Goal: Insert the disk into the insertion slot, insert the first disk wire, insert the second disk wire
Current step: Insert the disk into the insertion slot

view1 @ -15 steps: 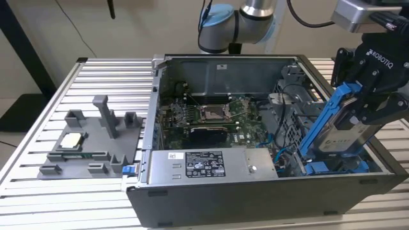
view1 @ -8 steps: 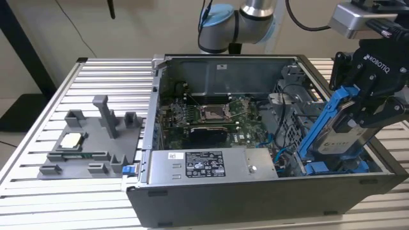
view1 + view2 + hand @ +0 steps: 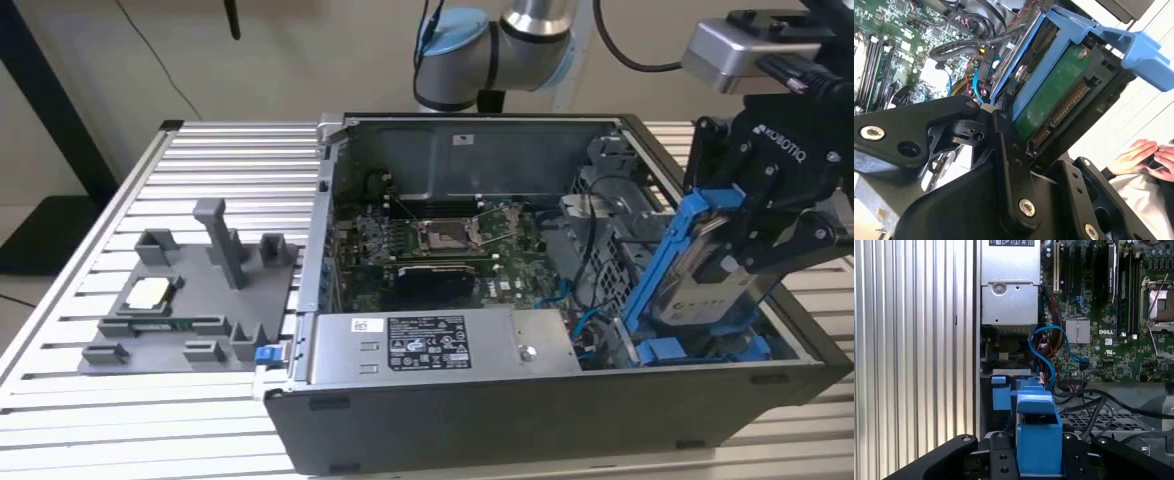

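Disk (image 3: pixel 697 300): clipped in its blue carrier frame (image 3: pixel 1038 437), it is standing steeply tilted in the corner of the computer case (image 3: pixel 400 430) on the exterior view's right. Its lower end is dipping inside the case and its upper end is leaning out above the case rim.
Gripper (image 3: pixel 747 255): its black fingers are clamping the carrier frame from both sides and carrying the disk's weight.
Insertion slot (image 3: pixel 771 328): the dark bay is sitting low in that same corner of the case, just under the disk's lower end. The disk is not yet lying seated in it.
Disk underside: in the second wrist view the green circuit board (image 3: pixel 1051 97) and its connector strip (image 3: pixel 1070 102) are facing out, and no wire is sitting in them.
Wires: a blue cable (image 3: pixel 1046 347) is looping inside the case between the power supply (image 3: pixel 1009 300) and the motherboard (image 3: pixel 1114 330). Where its free end is lying cannot be told.
Step in hand: judging by the tilt and the bare connectors, the first step, seating the disk, is underway, and neither wire step is started.
What the step is calling for: the carrier likely needs levelling and squaring to the bay walls, keeping clear of the cables crowding that corner of the case.
Around the case: a person's hands (image 3: pixel 1149 156) are resting beyond the case, and a grey fixture (image 3: pixel 187 300) is sitting on the bench (image 3: pixel 200 150) beside the case.
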